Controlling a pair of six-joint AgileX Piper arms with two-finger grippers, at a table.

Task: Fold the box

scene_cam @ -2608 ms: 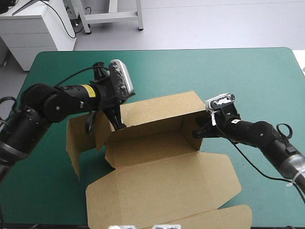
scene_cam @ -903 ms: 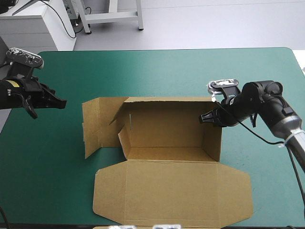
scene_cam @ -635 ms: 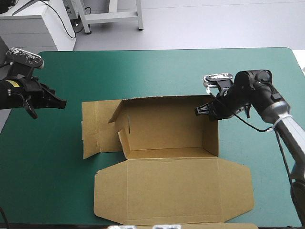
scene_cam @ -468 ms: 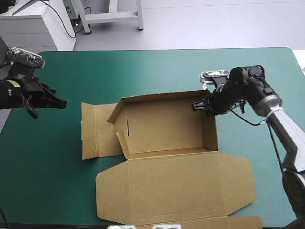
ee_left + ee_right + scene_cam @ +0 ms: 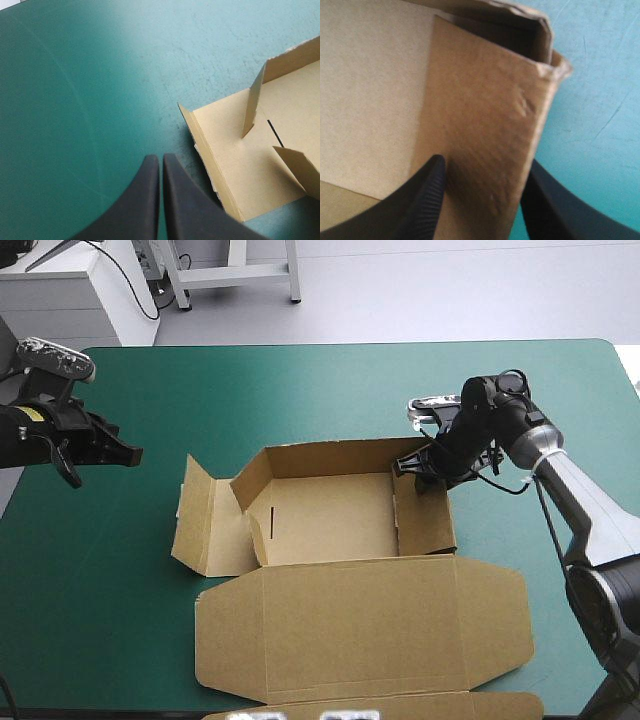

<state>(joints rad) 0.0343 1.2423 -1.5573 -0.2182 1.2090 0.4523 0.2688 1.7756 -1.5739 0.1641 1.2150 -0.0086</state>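
On the teal-green cover (image 5: 300, 390), the box (image 5: 320, 515) — right end effector (image 5: 485, 162) open around its wall (image 5: 425, 525), left end effector (image 5: 161, 157) closed.

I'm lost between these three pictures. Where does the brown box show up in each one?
High view: the box sits mid-table, lid flat toward the near edge.
Left wrist view: its left flap shows ahead of the shut left gripper, to one side.
Right wrist view: its right wall stands between the right gripper fingers.
Shared landmark: the teal-green cover, in all three.
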